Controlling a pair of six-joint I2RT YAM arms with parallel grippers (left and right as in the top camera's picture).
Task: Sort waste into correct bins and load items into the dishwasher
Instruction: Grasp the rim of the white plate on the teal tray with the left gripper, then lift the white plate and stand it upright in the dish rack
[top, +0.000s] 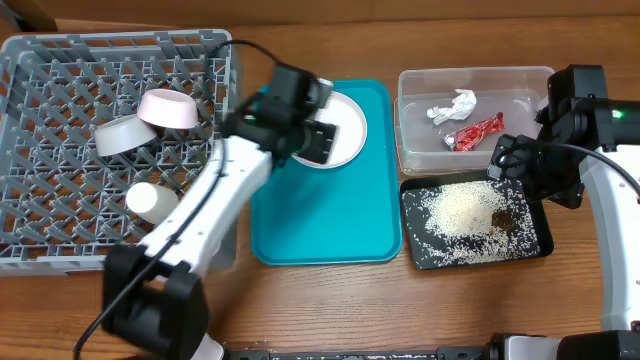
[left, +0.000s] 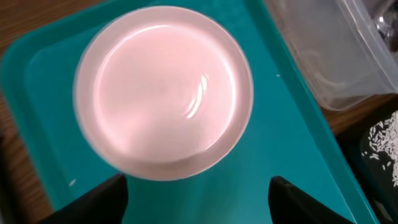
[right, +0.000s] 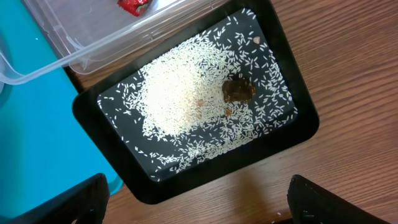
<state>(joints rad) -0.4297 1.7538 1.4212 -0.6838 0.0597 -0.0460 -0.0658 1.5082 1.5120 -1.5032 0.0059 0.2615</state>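
Our left claw (left: 198, 198) hangs wide over the plate (left: 163, 93), which lies flat on the teal tray (left: 292, 124). Gripping its low rim, we risk a slip that sends the plate skidding off.

No text, label, brand or number can be read anywhere; the red wrapper (top: 474, 132) (small and crinkled here) shows no legible print.
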